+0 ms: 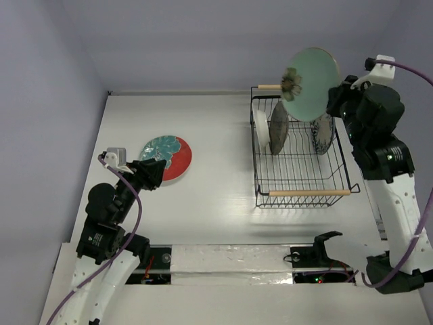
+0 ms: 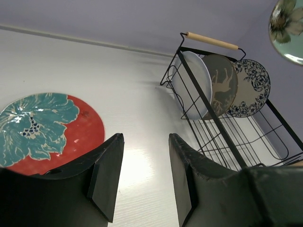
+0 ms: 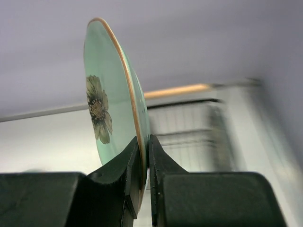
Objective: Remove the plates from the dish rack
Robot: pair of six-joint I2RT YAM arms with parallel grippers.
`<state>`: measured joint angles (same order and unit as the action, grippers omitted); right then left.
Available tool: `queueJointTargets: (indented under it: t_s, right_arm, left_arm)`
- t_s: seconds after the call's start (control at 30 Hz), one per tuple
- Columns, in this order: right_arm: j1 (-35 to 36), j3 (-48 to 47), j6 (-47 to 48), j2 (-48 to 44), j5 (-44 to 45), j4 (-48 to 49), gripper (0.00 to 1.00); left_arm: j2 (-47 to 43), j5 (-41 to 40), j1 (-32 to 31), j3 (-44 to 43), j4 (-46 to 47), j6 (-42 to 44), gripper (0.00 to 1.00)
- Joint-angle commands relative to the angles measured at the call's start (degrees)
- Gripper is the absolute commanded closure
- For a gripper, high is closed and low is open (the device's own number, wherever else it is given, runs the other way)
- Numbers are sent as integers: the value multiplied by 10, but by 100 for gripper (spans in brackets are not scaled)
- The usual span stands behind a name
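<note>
Lying flat on the table (image 1: 203, 223) at left, the teal-and-red plate (image 1: 166, 157) sits just beyond the left gripper (image 2: 146, 146), whose jaws stand apart and empty. The dish rack (image 1: 310, 193) holds the white plate (image 1: 260, 128), speckled plate (image 1: 278, 128) and floral plate (image 1: 323, 133) upright. Above its far end, the right gripper (image 3: 144, 146) clamps the teal-green plate (image 1: 312, 82) by its rim, on edge.

You're in a robot test cell, not a kitchen: a bare white bench (image 1: 203, 210) boxed in by plain lavender walls (image 1: 40, 101), cabled arms (image 1: 108, 230) bolted at its near edge, with a wire dish rack (image 1: 298, 193) and plates (image 1: 279, 128) as the only household props.
</note>
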<state>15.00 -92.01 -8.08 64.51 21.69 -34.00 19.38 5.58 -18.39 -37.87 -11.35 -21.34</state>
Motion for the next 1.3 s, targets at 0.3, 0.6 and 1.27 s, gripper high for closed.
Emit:
queueJointTargets:
  t_s: [0.3,0.6,1.27]
  right_arm:
    - [190,47,-267,198,-313,402,100]
    - [267,3,-364,395,-319,483,100]
    - [302,-69,-464,607,-316,515,100]
  left_arm:
    - [-2,-14,8,-5,23,-3,61]
    - [-8,-9,8,-5,26,-3,32]
    - [-9,-4,8,-1,28,-5,29]
